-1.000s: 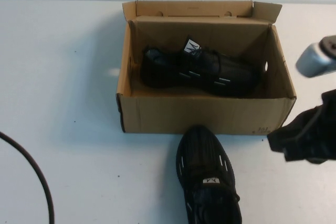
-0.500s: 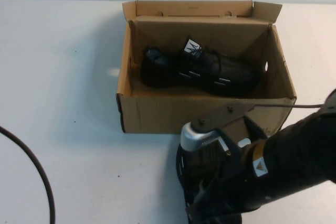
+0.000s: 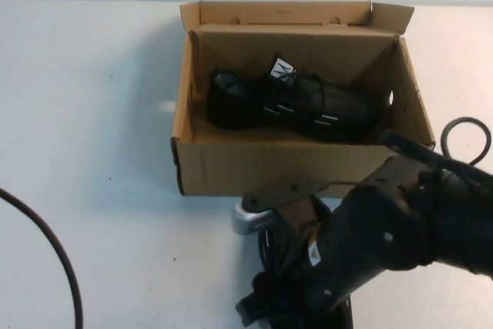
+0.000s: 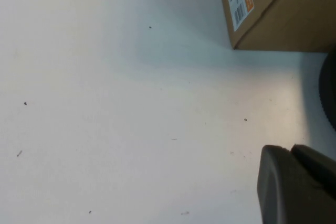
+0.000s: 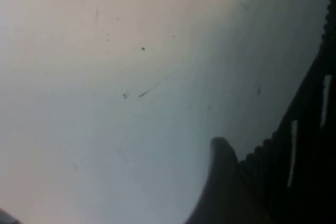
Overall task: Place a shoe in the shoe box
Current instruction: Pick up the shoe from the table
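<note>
My right gripper [image 3: 266, 310] is down over the shoe [image 5: 310, 145] lying on the table [image 3: 100, 152] in front of the shoe box [image 3: 300, 167]; I cannot tell how its fingers stand. A second shoe [image 3: 293, 102] lies inside the open box. My left gripper [image 4: 294, 182] is held high near the box corner, fingers together, holding nothing.

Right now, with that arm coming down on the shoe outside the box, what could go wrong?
The right gripper sits over the shoe on the table, hiding it from above, so a grasp may land off-centre. The shoe box stands close ahead and could get knocked. One shoe already fills much of it. The left gripper rests aside.
</note>
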